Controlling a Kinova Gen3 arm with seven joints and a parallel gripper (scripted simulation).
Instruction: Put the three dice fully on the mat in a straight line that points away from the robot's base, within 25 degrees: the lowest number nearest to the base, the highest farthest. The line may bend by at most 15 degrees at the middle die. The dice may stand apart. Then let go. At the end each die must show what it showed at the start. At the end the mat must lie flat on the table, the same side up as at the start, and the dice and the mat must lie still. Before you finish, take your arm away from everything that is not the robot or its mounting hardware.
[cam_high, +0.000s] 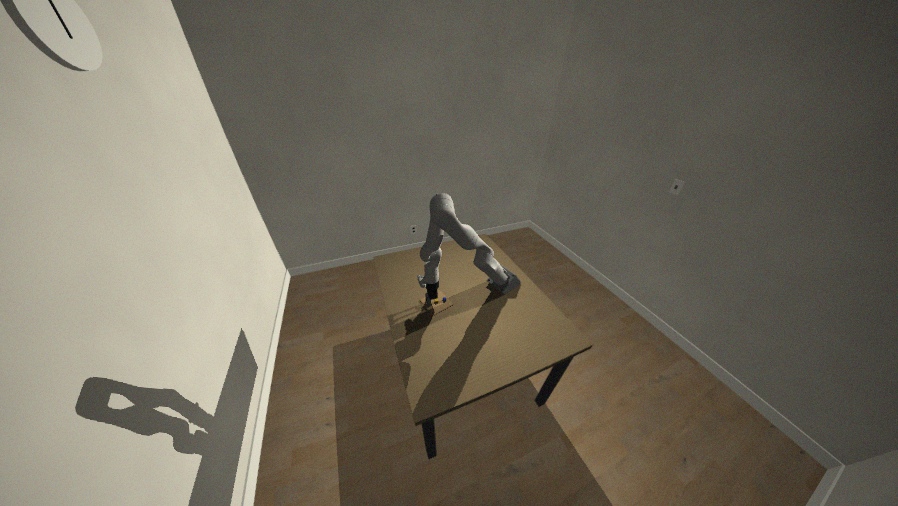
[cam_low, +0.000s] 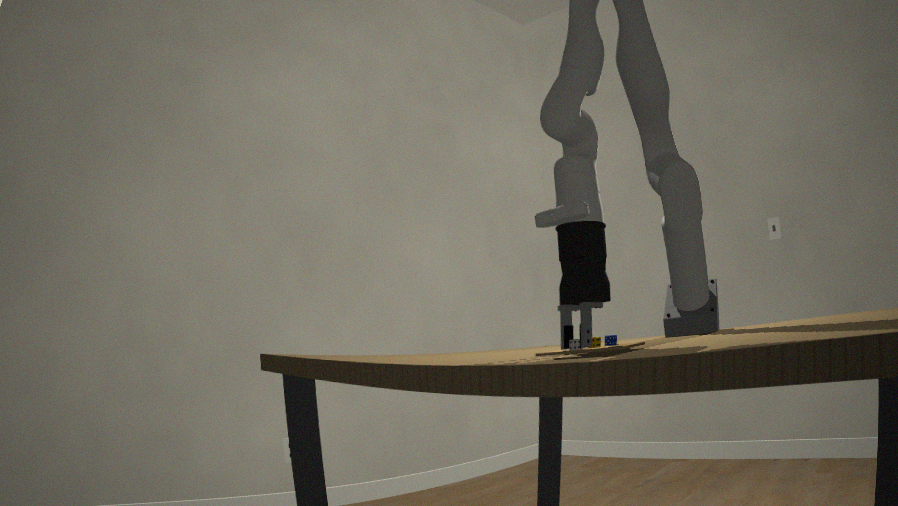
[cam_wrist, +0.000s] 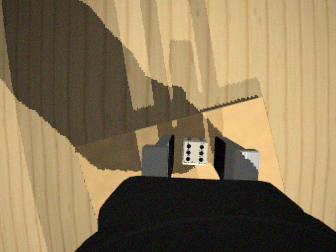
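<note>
three dice (cam_high: 444, 299) (cam_low: 574, 344) (cam_wrist: 194, 152), one mat (cam_high: 445, 304) (cam_wrist: 245, 125), one arm (cam_high: 461, 233) (cam_low: 578, 138), one table (cam_high: 502, 352) (cam_low: 408, 377) (cam_wrist: 300, 75)

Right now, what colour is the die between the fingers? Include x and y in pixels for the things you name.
White with black pips, six on its upper face; clearest in the wrist view (cam_wrist: 195, 152).

Three dice in a row on the tan mat (cam_high: 448, 305) (cam_low: 545, 354) (cam_wrist: 250, 130), by my screens.
I see the mat lying flat on the bench (cam_high: 502, 352) (cam_low: 439, 360) (cam_wrist: 305, 75), partly shaded; the white die (cam_low: 574, 344) (cam_wrist: 195, 151) sits flat near one edge, black six up, between the open jaws (cam_low: 576, 345), touching neither; the yellow die (cam_high: 436, 301) (cam_low: 595, 342) is the middle one, the blue die (cam_high: 444, 299) (cam_low: 610, 340) nearest the robot's base (cam_high: 515, 284) (cam_low: 691, 326), their top numbers too small for me to read.
</note>
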